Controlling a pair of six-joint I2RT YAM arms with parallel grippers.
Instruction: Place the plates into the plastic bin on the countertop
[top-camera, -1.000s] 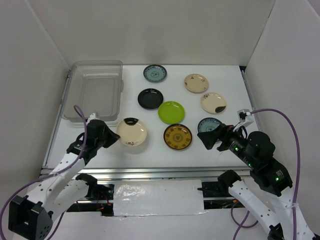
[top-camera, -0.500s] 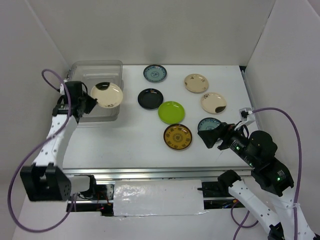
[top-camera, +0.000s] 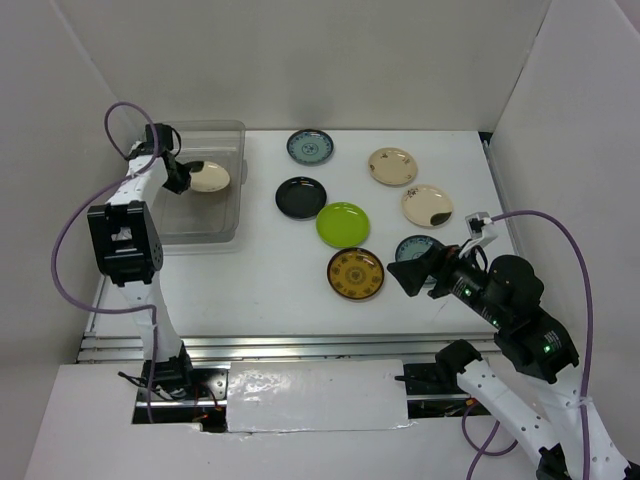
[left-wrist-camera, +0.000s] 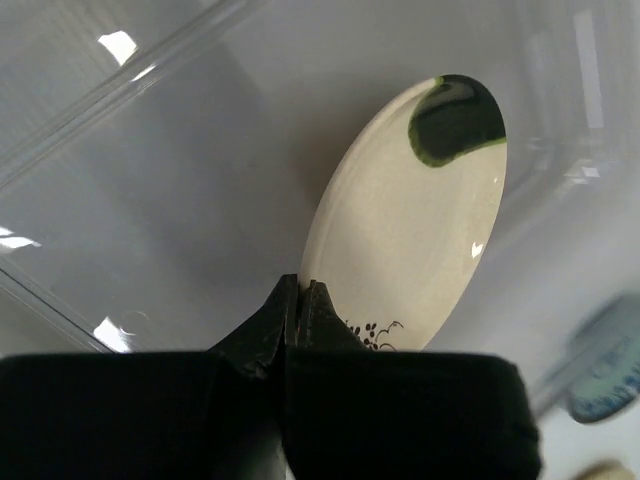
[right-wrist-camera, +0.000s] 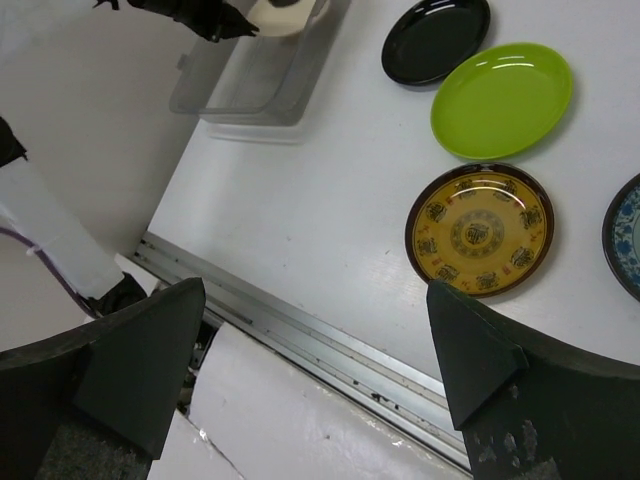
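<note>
None of the eight plates lies in the plastic bin (top-camera: 200, 135) yet, as far as I can see. My left gripper (left-wrist-camera: 300, 295) is clamped on the near rim of a cream plate with a dark mark (left-wrist-camera: 410, 230). The plate juts forward from my closed jaws, tilted, over the bin's clear floor. I cannot tell whether it touches that floor.

Seven are left on the countertop (top-camera: 270, 290): two blue-patterned plates (top-camera: 310, 147) (top-camera: 415, 248), the black plate (top-camera: 300, 197), the lime green plate (top-camera: 343, 224), the brown-gold plate (top-camera: 355, 273) and two cream plates (top-camera: 392, 166) (top-camera: 427, 205).

My right gripper (right-wrist-camera: 315, 290) hangs spread wide and empty above the near countertop, just beside the brown-gold plate.
</note>
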